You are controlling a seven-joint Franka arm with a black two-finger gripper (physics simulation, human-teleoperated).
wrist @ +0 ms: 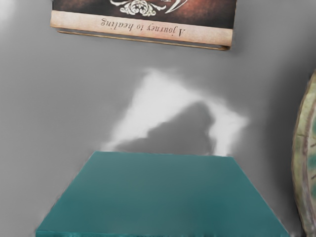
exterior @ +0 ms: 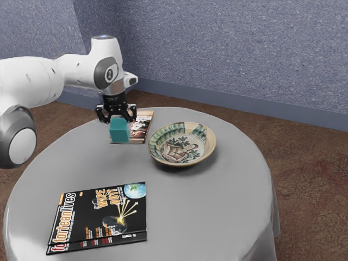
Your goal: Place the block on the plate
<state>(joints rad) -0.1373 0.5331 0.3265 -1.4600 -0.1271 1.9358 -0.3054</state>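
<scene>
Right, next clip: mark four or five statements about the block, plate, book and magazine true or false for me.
1. The gripper holds the teal block. True.
2. The block already sits on the plate. False: it is outside the plate, in the gripper.
3. The black magazine lies underneath the plate. False: the magazine lies apart from it on the table.
4. The book reads "A journey to healing". True.
5. The block is bright red. False: it is teal.
</scene>
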